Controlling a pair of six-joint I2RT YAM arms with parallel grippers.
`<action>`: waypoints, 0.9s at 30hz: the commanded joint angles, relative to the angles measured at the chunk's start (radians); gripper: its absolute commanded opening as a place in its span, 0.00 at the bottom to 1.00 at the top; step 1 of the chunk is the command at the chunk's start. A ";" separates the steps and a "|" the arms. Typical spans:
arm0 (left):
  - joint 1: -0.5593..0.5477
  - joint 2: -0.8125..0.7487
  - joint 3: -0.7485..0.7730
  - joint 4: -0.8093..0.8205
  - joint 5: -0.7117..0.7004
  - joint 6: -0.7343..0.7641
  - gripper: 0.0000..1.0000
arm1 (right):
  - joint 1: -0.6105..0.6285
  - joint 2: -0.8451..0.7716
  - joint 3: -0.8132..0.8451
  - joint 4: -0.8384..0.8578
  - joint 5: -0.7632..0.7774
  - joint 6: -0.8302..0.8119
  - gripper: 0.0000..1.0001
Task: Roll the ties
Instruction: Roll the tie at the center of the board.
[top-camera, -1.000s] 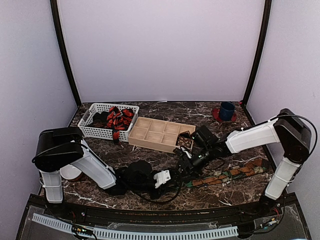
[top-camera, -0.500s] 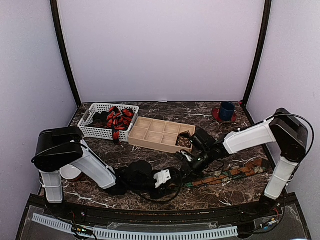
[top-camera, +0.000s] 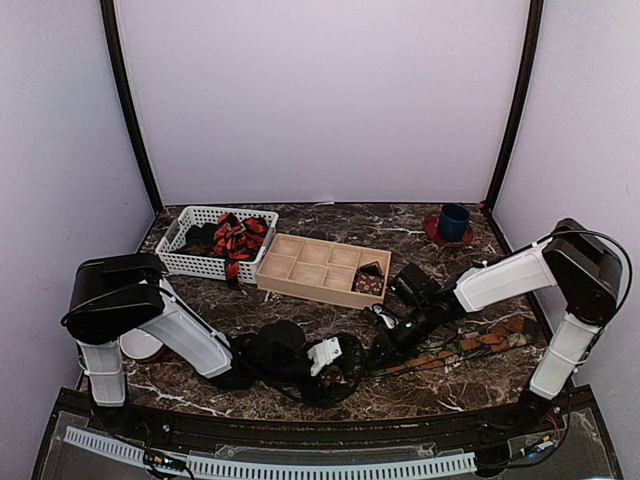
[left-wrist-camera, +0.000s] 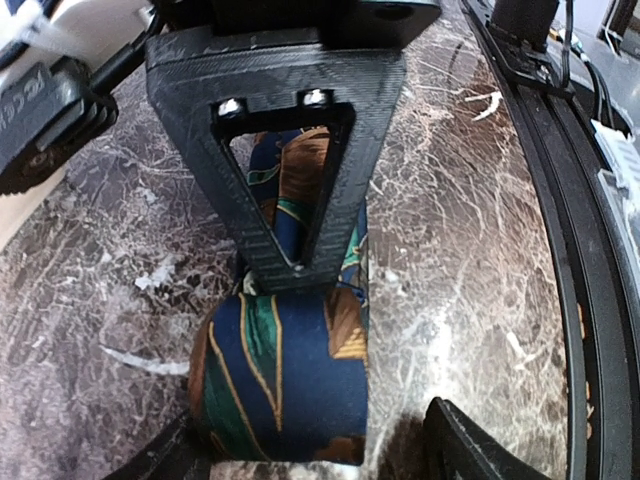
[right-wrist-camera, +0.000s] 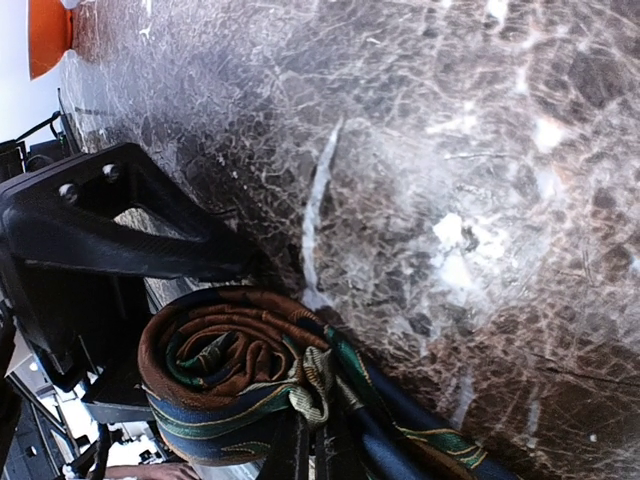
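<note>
Tie (left-wrist-camera: 280, 370) in brown, navy and green is sitting half rolled on the marble table (left-wrist-camera: 480, 250), with its loose tail trailing off to the right. Left gripper (left-wrist-camera: 310, 445) has its fingers close in either side of the roll. Right gripper (right-wrist-camera: 310, 450) is pinched tight on the roll's edge.

So my table (top-camera: 250, 300) is this dark brown marble-look slab with white veins all over. Sitting straight on it: a white mesh basket (top-camera: 185, 263) at the back left, a wooden divider tray (top-camera: 300, 288) just beside that, a red saucer (top-camera: 432, 236) in the back right corner, and some white round thing (top-camera: 143, 348) at front left. The tie (top-camera: 470, 345) lies stretched along the front right, with its rolled-up end (left-wrist-camera: 280, 375) resting on the marble near the middle.
</note>
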 joint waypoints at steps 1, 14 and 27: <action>-0.005 0.049 0.030 0.060 0.012 -0.076 0.75 | -0.017 0.025 -0.053 -0.078 0.136 -0.030 0.00; -0.005 0.123 0.078 0.134 0.022 -0.044 0.42 | 0.004 0.085 0.002 -0.021 0.111 -0.035 0.00; -0.005 -0.045 -0.114 -0.121 -0.131 0.105 0.28 | 0.004 0.063 0.147 -0.072 0.024 -0.068 0.22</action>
